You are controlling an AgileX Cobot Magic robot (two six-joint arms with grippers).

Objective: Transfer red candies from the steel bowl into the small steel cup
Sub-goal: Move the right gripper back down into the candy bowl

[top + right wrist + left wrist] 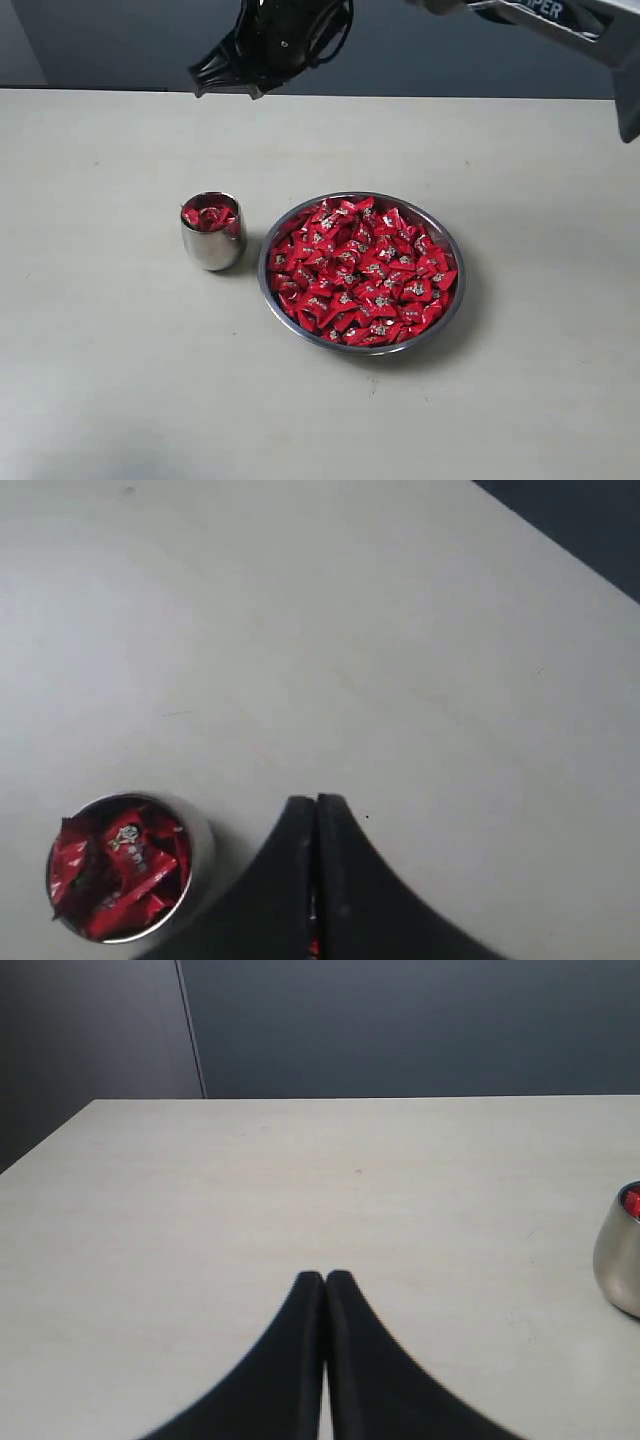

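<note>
The steel bowl (pixel 263 283) sits right of centre, heaped with red candies (pixel 360 272). Just left of it stands the small steel cup (pixel 212 250), holding a few red candies (pixel 208 215). My right gripper (pixel 225 85) hangs high over the table's far side, reaching across from the right. In the right wrist view this gripper (pixel 316 802) is shut, fingertips touching with nothing between them, and the cup (pixel 198 852) is off to one side. A sliver of red shows deep in the slit behind the tips. My left gripper (pixel 325 1278) is shut and empty over bare table, the cup (pixel 620 1255) well away.
The pale table (pixel 100 380) runs wide around the bowl and cup, with its far edge against a dark wall (pixel 100 40). The right arm's grey link (pixel 560 20) crosses the top right corner.
</note>
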